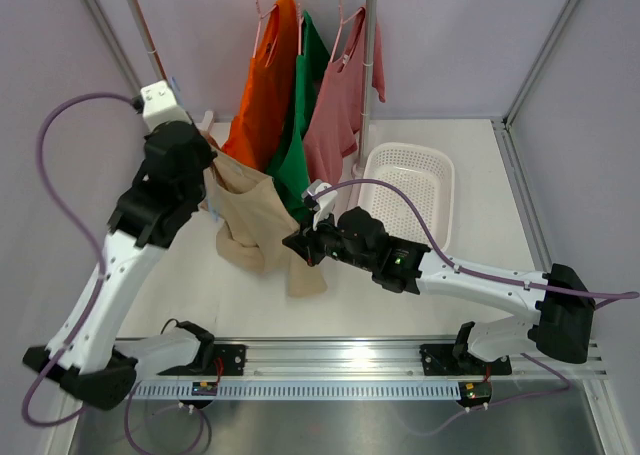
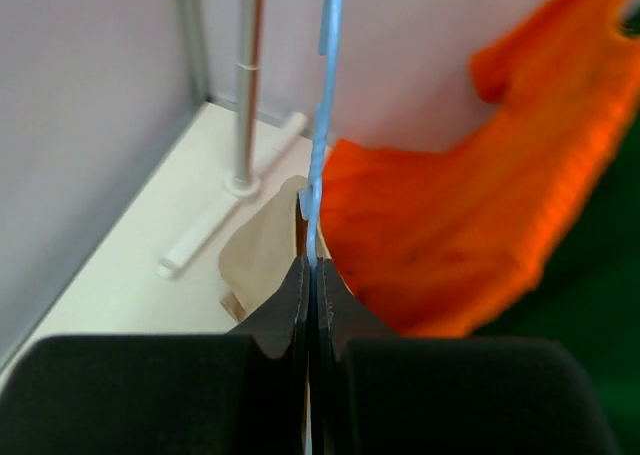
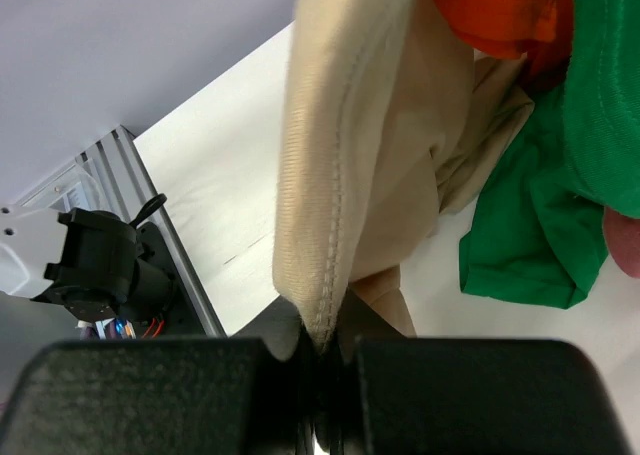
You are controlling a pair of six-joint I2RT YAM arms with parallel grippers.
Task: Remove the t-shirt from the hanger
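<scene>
On the top camera the beige t-shirt [image 1: 245,215] hangs between my two arms, the left jaws at its upper edge and the right jaws at its right side. On the left wrist camera my jaws are pinched flat on the thin blue hanger [image 2: 322,125]. The t-shirt lies just beyond them, and an orange garment [image 2: 470,215] is to their right. On the right wrist camera my jaws are clamped on the t-shirt's stitched hem, which rises straight above them, with a green garment [image 3: 560,205] to the right.

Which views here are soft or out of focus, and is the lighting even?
Top external: sharp except for the blurred left arm, evenly lit, no glare. Left wrist: soft throughout, blue hanger and orange shirt blurred. Right wrist: hem stitching on the beige t-shirt crisp, green shirt behind softer.
</scene>
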